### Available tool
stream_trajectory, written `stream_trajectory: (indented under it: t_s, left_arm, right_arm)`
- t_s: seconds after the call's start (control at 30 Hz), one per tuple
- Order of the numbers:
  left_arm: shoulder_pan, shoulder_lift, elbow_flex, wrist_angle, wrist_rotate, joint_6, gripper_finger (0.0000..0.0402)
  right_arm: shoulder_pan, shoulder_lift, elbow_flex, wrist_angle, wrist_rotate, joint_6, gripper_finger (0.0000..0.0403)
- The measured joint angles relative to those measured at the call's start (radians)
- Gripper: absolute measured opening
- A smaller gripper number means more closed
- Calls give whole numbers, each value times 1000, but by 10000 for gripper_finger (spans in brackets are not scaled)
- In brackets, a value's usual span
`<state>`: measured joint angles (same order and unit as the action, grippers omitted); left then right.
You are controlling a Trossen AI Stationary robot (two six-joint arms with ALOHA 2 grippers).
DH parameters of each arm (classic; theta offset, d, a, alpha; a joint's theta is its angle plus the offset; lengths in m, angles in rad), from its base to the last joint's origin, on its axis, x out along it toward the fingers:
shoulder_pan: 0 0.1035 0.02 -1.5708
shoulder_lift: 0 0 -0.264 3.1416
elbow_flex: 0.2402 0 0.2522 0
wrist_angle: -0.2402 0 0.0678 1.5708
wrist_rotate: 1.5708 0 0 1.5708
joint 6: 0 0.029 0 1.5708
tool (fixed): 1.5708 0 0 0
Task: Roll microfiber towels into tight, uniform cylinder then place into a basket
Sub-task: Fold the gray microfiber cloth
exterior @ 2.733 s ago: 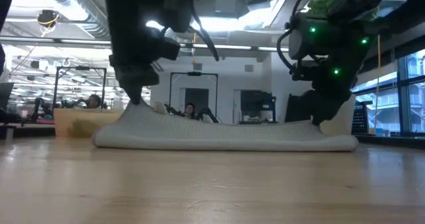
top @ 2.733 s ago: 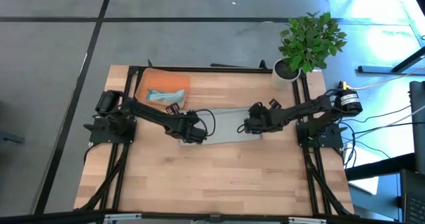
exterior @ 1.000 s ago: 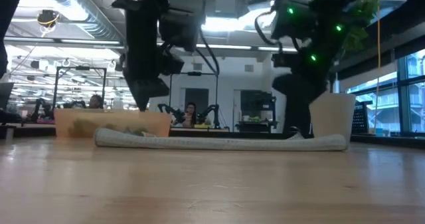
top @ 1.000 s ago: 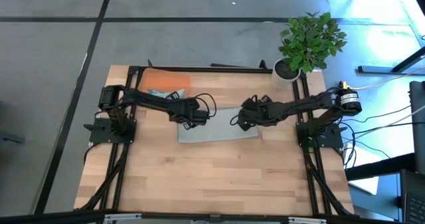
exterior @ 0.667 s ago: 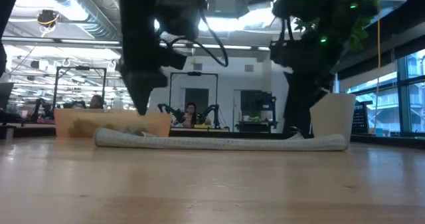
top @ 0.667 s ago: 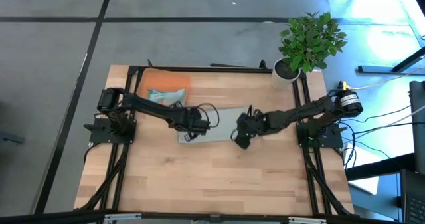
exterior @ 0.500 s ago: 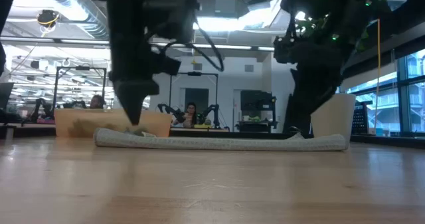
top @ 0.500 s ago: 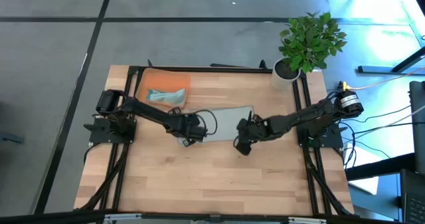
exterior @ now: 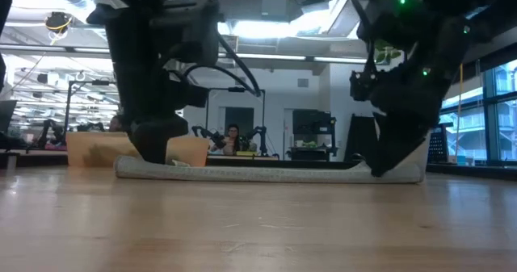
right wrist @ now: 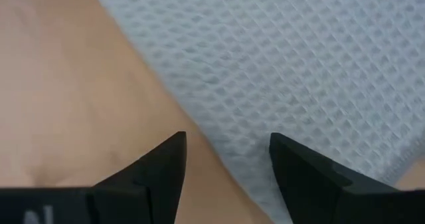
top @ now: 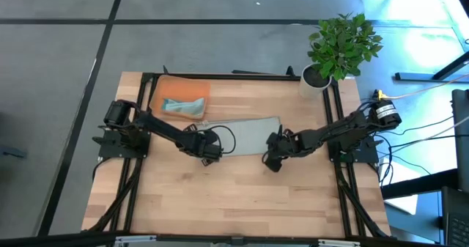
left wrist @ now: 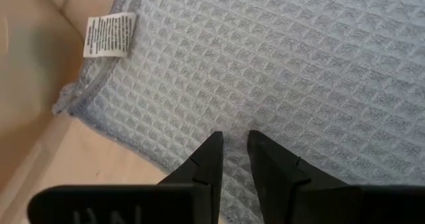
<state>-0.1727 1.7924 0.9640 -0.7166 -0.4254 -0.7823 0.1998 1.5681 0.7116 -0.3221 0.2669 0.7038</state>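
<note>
A pale grey waffle-weave towel (top: 245,133) lies flat on the wooden table, a white label (left wrist: 109,36) at its far left corner. My left gripper (top: 209,155) points down at the towel's left end, its fingers a narrow slit apart (left wrist: 234,139). My right gripper (top: 272,163) stands open at the near edge toward the right end (right wrist: 226,141), one finger over the wood and one over the cloth. The orange basket (top: 187,88) sits at the far left. A teal towel (top: 183,106) lies inside it. My left gripper comes from above with its fingertips (left wrist: 214,147) right at the towel's surface (left wrist: 232,117), a little in from the left edge; whether they touch the cloth I cannot tell. My right gripper is low at the towel's near edge (right wrist: 206,127); whether it touches cloth or table I cannot tell.
A white pot (top: 316,78) with a green plant stands at the table's far right corner. Bare wood (top: 234,203) stretches from the towel to the near edge. Black frame rails run along both sides of the table.
My right gripper has moved toward the table's near edge and come down to the towel's near edge; my left gripper has come down to the towel's left end. The towel was partly held up by both grippers and now lies flat.
</note>
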Motion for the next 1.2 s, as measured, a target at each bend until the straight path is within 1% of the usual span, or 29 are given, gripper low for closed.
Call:
stream_trajectory:
  t_s: [0.13, 0.3, 0.5, 0.67, 0.73, 0.83, 1.0, 1.1, 1.2]
  left_arm:
    - [-28, 1, -1, 12, -8, -2, 66]
    - [-84, 2, -2, 55, 17, -5, 66]
    - [-153, 3, -3, 175, 57, -27, 66]
    - [-191, 6, -4, 294, 83, 33, 66]
    - [-203, 7, -4, 324, 89, 75, 66]
    - [-213, 10, 20, 307, 99, 108, 66]
    - [-224, -19, 76, 239, 99, 113, 66]
    - [-228, -39, 83, 207, 80, 112, 66]
    - [-243, -60, 83, 166, 28, 89, 66]
  right_arm:
    - [-20, 0, -26, 7, 8, 35, 218]
    - [-45, 0, -40, 7, 71, 50, 218]
    - [-80, 0, -47, 3, 123, 48, 218]
    - [-109, 0, -47, 3, 179, 50, 218]
    - [-118, 0, -47, 4, 185, 49, 218]
    - [-126, 0, -47, 6, 185, 47, 218]
    - [-138, -5, -32, -5, 185, 28, 218]
    - [-136, -16, -11, -11, 184, 25, 218]
    - [-115, -16, 14, -12, 181, 13, 218]
